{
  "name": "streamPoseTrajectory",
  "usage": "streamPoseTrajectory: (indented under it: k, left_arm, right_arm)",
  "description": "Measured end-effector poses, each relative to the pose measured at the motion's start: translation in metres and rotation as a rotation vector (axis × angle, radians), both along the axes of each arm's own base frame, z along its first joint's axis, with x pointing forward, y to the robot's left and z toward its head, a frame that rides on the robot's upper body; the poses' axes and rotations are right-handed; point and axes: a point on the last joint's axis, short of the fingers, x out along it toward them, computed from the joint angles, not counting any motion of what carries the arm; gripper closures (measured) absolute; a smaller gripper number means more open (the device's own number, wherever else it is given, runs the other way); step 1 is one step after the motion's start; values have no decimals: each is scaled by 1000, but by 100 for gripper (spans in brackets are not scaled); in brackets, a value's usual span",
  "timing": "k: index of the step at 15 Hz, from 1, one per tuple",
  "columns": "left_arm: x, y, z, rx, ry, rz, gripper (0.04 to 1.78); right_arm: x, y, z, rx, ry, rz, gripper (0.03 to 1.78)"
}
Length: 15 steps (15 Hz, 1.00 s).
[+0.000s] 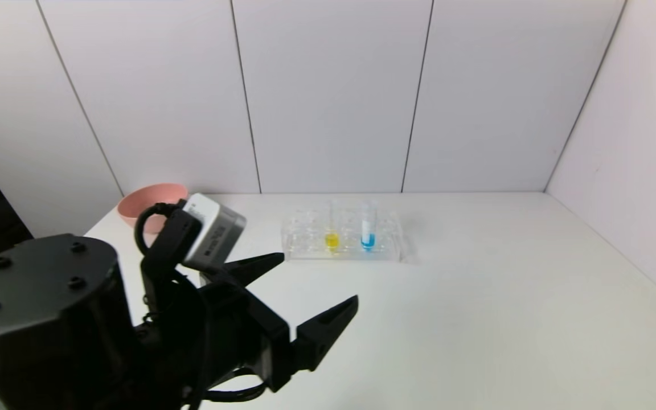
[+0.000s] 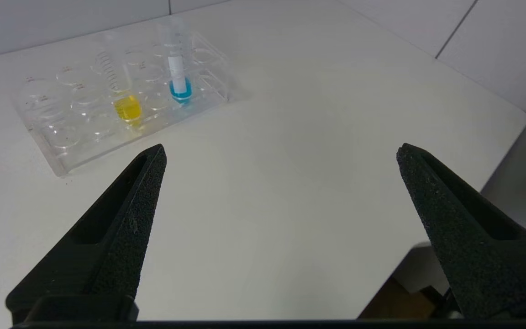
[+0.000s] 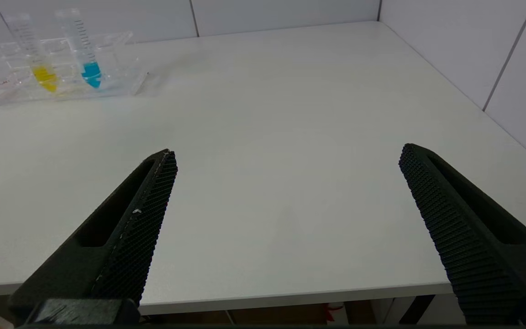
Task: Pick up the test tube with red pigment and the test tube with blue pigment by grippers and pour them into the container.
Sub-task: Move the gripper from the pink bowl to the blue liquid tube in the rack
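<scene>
Test tube with blue pigment stands upright in the clear rack, far centre, liquid end down. Left gripper near-left, spread wide, empty. Right gripper spread wide, empty.

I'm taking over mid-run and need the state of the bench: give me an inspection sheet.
Surface: white table, bare in front.
Job's things: test tube with blue pigment upright in the clear rack; red tube and beaker not seen.
Clutter: yellow tube in the rack; pink bowl far left.
Grippers: left gripper open above the table; right gripper open at the near edge.
Cables: black cable on the left wrist.
Surroundings: white wall panels.
</scene>
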Motion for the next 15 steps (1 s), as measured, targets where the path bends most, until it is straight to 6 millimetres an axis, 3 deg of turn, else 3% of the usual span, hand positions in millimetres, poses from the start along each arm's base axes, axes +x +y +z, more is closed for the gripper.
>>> streamPoseTrajectory:
  k: [3, 7, 11, 15]
  left_arm:
    - [9, -59, -2, -11, -14, 193, 6]
    - [33, -131, -26, 32, -40, 475, 6]
    - [49, -168, -57, 91, -59, 609, 6]
    - [64, -183, -68, 118, -75, 624, 6]
  right_arm:
    - [0, 0, 0, 0, 0, 0, 4]
    - [0, 0, 0, 0, 0, 0, 4]
    - [0, 0, 0, 0, 0, 0, 4]
    - [0, 0, 0, 0, 0, 0, 4]
